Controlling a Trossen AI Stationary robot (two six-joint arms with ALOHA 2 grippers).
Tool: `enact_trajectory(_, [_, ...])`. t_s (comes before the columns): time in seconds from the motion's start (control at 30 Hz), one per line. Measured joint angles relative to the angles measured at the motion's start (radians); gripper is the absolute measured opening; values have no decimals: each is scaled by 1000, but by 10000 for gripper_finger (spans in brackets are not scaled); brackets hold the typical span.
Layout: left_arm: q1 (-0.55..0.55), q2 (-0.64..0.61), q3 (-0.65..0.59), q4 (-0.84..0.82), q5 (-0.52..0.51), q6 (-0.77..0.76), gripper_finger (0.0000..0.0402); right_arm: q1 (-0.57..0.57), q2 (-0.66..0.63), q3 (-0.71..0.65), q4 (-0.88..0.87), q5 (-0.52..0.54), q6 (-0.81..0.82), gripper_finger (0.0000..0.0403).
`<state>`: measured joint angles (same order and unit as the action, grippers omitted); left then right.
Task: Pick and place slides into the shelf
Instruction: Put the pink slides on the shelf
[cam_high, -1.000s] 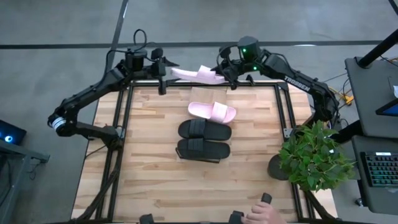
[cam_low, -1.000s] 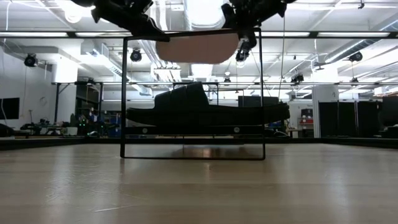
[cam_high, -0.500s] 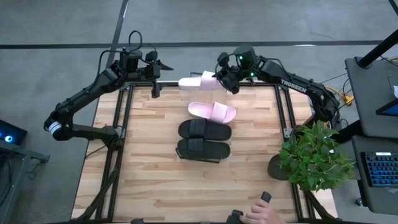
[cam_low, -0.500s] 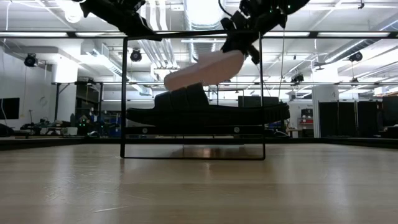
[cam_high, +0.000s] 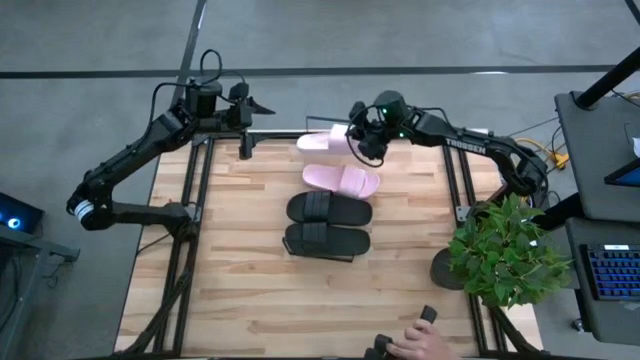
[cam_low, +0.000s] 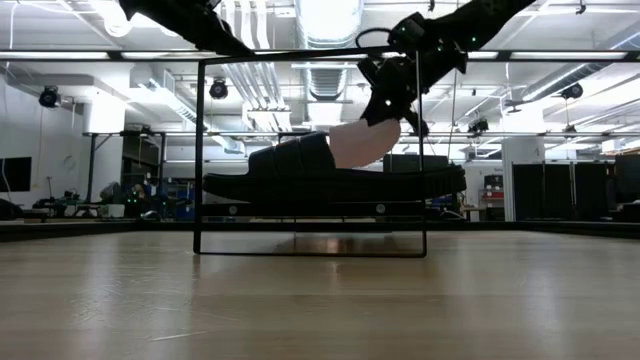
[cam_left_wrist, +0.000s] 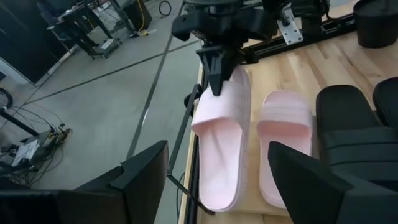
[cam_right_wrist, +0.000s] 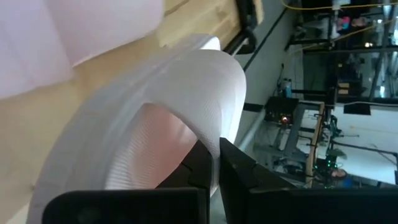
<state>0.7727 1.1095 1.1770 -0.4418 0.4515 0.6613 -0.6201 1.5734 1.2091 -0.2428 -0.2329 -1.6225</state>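
One pale pink slide (cam_high: 322, 142) is in my right gripper (cam_high: 353, 140) at the table's far edge, inside the shelf's black wire frame (cam_low: 199, 150). It slants down from the gripper in the low view (cam_low: 362, 143), and its lower end is hidden behind the black slides. The second pink slide (cam_high: 342, 180) and two black slides (cam_high: 330, 209) (cam_high: 327, 241) lie flat on the shelf, nearer. My left gripper (cam_high: 246, 112) hovers open left of the held slide, touching nothing. The shelf's wood panel shows in part. My right gripper pinches the pink slide at its right-hand end (cam_left_wrist: 219, 93); in its own wrist view a curved pale wall (cam_right_wrist: 214, 134) runs in between the shut fingers. The fingers slant down from the table's right. The slide stretches away leftward, tilted, its free end (cam_high: 302, 143) lower.
A potted plant (cam_high: 505, 252) stands at the table's right near corner. A person's hand (cam_high: 418, 346) shows at the near edge. The shelf's wire (cam_left_wrist: 185, 124) runs close along the held slide. Bare wood lies left of the slides.
My right gripper has come down from above the shelf frame toward the table and tipped. The pink slide, level at the frame's top a second ago, now slants with its free end dropped low. My left gripper has drawn back a little toward the table's left, still open.
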Motion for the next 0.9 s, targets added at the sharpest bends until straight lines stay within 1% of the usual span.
enact_trajectory(0.23, [0, 0, -1, -22, 0, -1, 261, -3, 0, -48, 24, 28, -91, 8])
enact_trajectory(0.5, [0, 0, -1, -17, -1, -1, 261, -11, -2, -95, 27, 26, -174, 8])
enact_trajectory(0.73, [0, 0, -3, -17, -3, -1, 261, -13, -1, -135, 22, 26, -177, 8])
enact_trajectory(0.9, [0, 0, -4, -18, -3, -9, 261, -22, 12, -139, 20, 27, -123, 9])
